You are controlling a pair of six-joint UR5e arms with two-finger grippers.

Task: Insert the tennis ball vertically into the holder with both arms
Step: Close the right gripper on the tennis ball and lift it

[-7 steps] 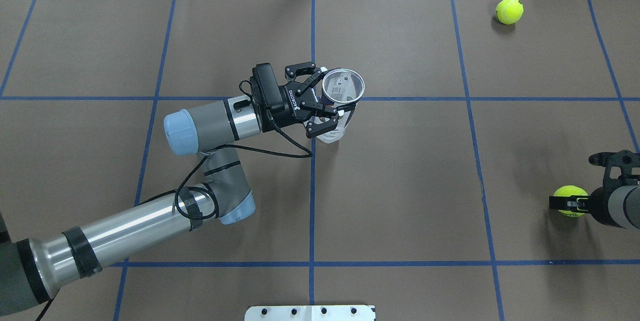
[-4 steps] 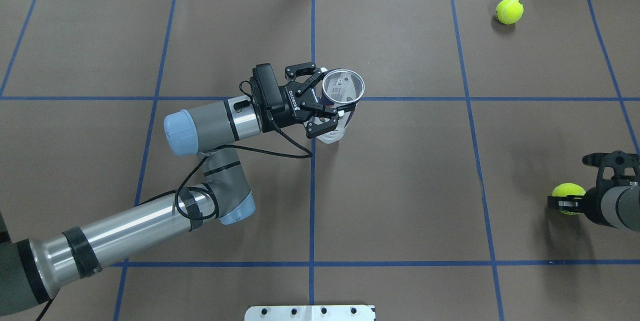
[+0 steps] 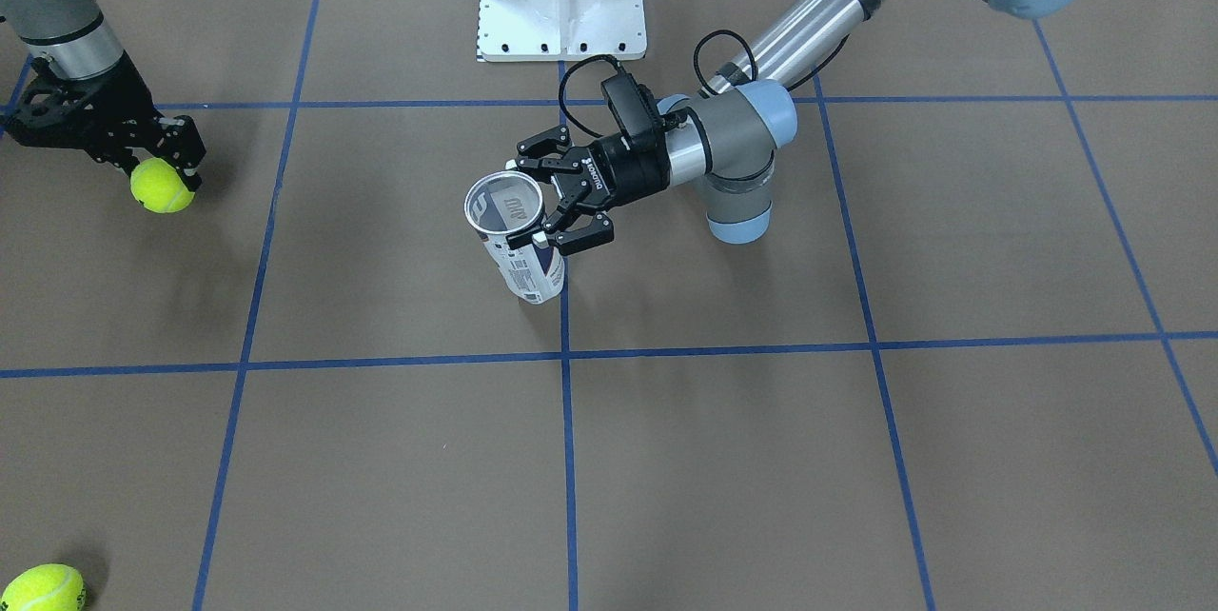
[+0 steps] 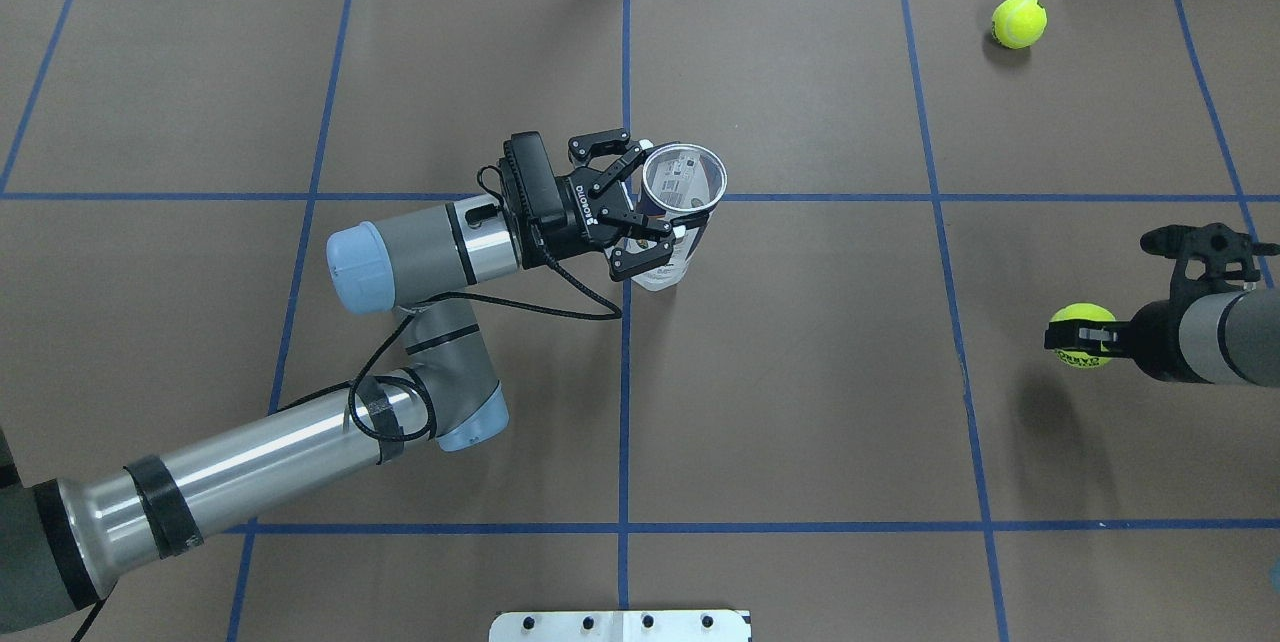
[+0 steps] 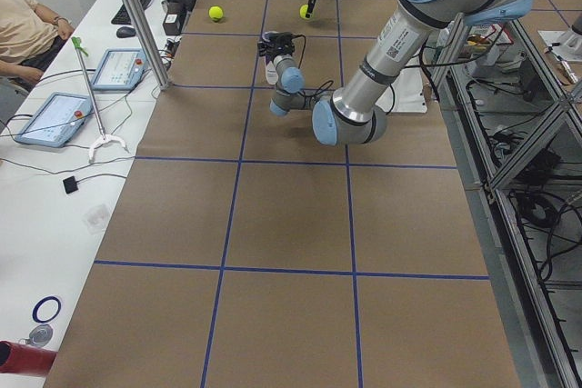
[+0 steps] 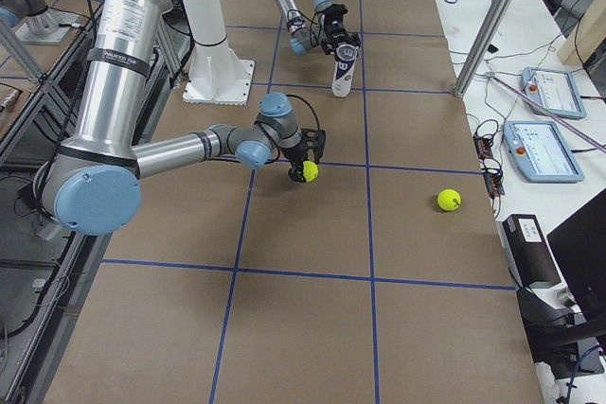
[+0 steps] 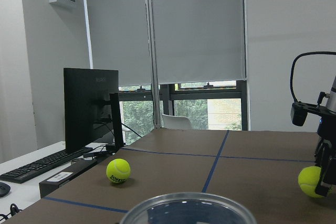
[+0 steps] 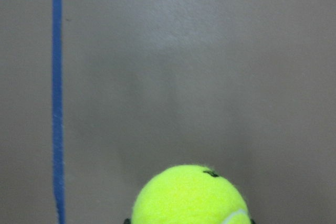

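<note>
Carrying the tennis ball (image 4: 1080, 350) over to the holder (image 3: 528, 270) is the step in hand, as I read it. R gripper (image 3: 160, 164) is clenched on the ball and has it clear of the tabletop (image 4: 800, 372); the ball's shadow lies apart from it in the overhead view. That's out at the robot's right side, well apart from the holder. The holder stands near the tabletop's middle, just beside a crossing of the blue grid lines (image 4: 625, 372), mouth open & facing up, w/ nothing inside as far as the overhead & L wrist views show. It looks upright or close to it, base apparently on the tabletop, tho I can't tell that for certain. L gripper (image 4: 648, 205) grasps it from the side just under the rim, a finger on each side of the clear holder, forearm reaching in roughly level. A 2nd ball (image 4: 1019, 21) lies loose toward the far right corner, not involved. Next move, in my judgement: R arm has to bring the ball directly above the mouth, centre it, point the wrist straight down, then descend & let go only once the ball is partway past the rim. Fit looks snug, ball vs. mouth approx. equal in width, so alignment matters. R fingers flanking the ball could foul the rim or L gripper's fingers close beneath it. L arm should hold firm w/o squeezing the thin plastic out of round.
</note>
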